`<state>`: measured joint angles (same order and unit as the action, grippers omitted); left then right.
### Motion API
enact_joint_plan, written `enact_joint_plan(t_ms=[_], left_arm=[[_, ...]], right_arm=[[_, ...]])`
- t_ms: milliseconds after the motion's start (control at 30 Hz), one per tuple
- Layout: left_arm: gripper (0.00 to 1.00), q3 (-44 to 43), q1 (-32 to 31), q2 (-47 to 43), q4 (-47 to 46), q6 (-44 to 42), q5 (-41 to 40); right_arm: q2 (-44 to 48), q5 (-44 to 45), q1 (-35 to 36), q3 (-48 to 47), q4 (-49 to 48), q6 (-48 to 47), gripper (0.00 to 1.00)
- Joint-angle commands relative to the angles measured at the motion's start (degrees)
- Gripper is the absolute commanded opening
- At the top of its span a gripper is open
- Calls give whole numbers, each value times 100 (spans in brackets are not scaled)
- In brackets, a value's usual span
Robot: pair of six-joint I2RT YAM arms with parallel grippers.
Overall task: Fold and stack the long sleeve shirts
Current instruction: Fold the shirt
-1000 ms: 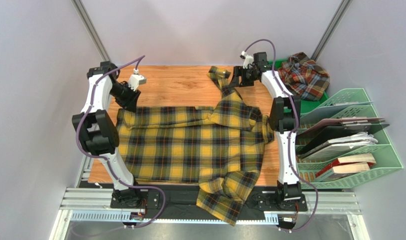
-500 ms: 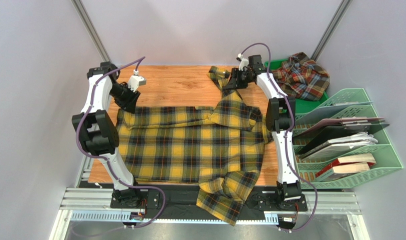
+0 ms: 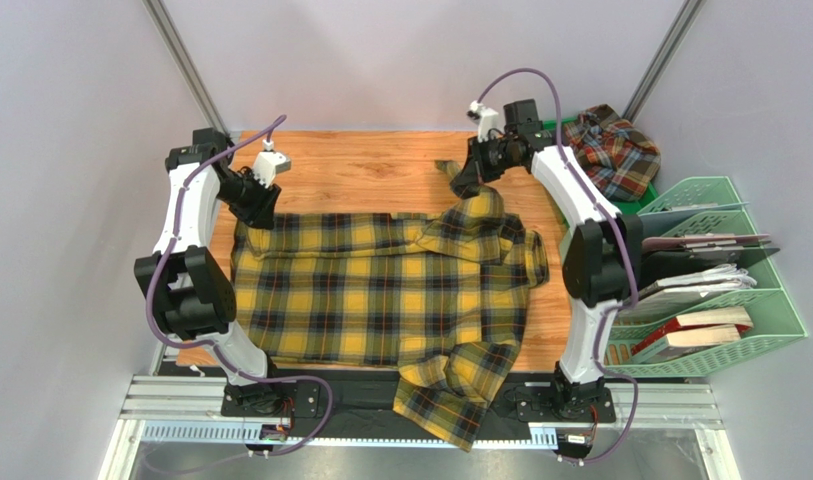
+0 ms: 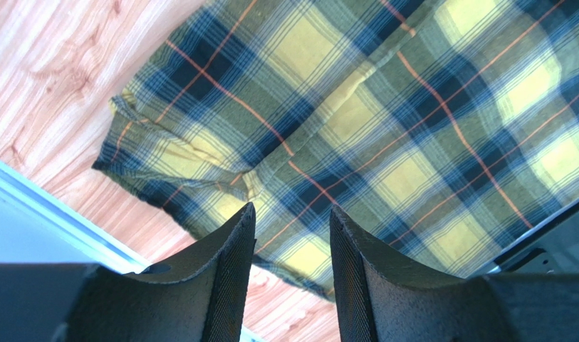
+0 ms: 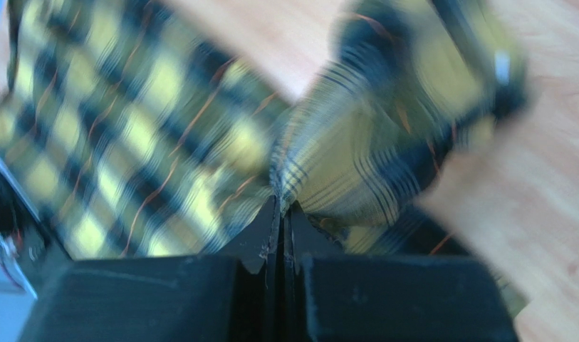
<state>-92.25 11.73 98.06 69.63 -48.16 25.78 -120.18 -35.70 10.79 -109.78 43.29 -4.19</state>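
Note:
The yellow and black long sleeve shirt (image 3: 380, 290) lies spread flat across the wooden table (image 3: 360, 170). One of its sleeves hangs over the near edge. My right gripper (image 3: 467, 183) is shut on the far sleeve (image 5: 370, 142), pinching a fold of cloth (image 5: 281, 206) and holding it off the table. My left gripper (image 3: 262, 210) hovers open over the shirt's far-left corner (image 4: 384, 107), with nothing between its fingers (image 4: 228, 278). The rust-red long sleeve shirt (image 3: 610, 150) sits crumpled at the far right.
The rust-red shirt rests on a green tray (image 3: 648, 192). A green file rack (image 3: 710, 290) holding folders and books stands along the table's right side. Bare wood shows along the far edge between the two grippers.
My right gripper has shut on the far sleeve and drawn its end nearer and slightly up; that arm swung outward. The left arm barely moved.

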Motion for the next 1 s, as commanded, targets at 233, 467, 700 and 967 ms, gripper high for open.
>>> enact_joint_plan(t_ms=[233,467,700,967], left_arm=[[51,927,-4,-1069,-274,9,481],[51,1358,-4,-1386,-195,-53,507],[50,1385,-12,-1360,-195,96,621],[51,1218,-12,-1290,-274,237,569]], right_arm=[[2463,1409,2287,3655,249,-1734,37],[2887,329,1481,2937,830,-1666,70],[1086,318,293,1531,1128,-463,61],[31,397,64,1257,971,93,61]])
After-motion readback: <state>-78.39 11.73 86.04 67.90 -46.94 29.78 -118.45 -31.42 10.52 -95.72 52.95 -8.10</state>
